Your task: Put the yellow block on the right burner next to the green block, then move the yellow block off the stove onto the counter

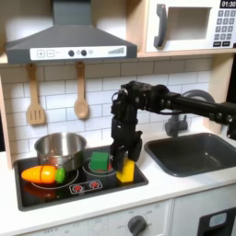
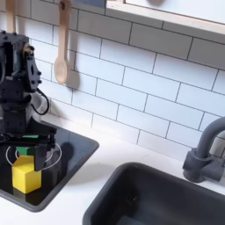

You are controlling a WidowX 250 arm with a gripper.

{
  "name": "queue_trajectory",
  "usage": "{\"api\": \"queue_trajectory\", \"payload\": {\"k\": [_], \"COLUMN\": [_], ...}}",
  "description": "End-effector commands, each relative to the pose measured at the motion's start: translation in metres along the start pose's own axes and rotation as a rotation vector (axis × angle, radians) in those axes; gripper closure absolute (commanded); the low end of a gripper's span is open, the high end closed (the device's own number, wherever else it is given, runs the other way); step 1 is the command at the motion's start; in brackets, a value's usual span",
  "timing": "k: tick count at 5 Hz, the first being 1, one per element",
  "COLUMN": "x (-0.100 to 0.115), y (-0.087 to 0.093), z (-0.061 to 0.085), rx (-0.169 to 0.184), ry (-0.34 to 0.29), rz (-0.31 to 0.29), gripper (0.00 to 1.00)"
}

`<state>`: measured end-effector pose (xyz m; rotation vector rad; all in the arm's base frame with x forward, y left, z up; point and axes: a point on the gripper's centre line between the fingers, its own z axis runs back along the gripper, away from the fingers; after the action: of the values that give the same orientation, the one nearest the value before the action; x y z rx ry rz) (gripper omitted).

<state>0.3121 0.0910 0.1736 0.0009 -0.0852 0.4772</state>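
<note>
1. The black gripper [image 1: 125, 157] of the arm reaches down over the glossy black toy stove [image 1: 55, 194]; in the second exterior view the gripper [image 2: 32, 148] hangs just above the small yellow cube-shaped block [image 2: 26, 175].
2. Its fingers stand apart on either side of the block's top, so it looks open, though whether the pads touch the block cannot be told.
3. In the first exterior view the yellow block [image 1: 125, 171] rests on the stove just right of the right burner, just beside the small bright-green block [image 1: 99, 162], which sits to its left.
4. The smooth white counter [image 1: 157, 189] surrounds the stove.
5. A steel pot [image 1: 60, 147] and a toy carrot [image 1: 43, 174] occupy the left burner area.
</note>
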Motion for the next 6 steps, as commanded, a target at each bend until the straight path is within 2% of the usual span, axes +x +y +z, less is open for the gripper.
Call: {"api": "queue_trajectory", "payload": {"k": [1, 3, 6], "x": [-0.0003, 0.0002, -0.0002], "y": [-0.0023, -0.0061, -0.0076], "z": [-0.0008, 0.0005, -0.0049], "rx": [0.004, 0.003, 0.009], "ry": [-0.009, -0.018, -0.008], "rz": [0.014, 0.015, 0.017], "gripper": [0.00, 0.00, 0.00]}}
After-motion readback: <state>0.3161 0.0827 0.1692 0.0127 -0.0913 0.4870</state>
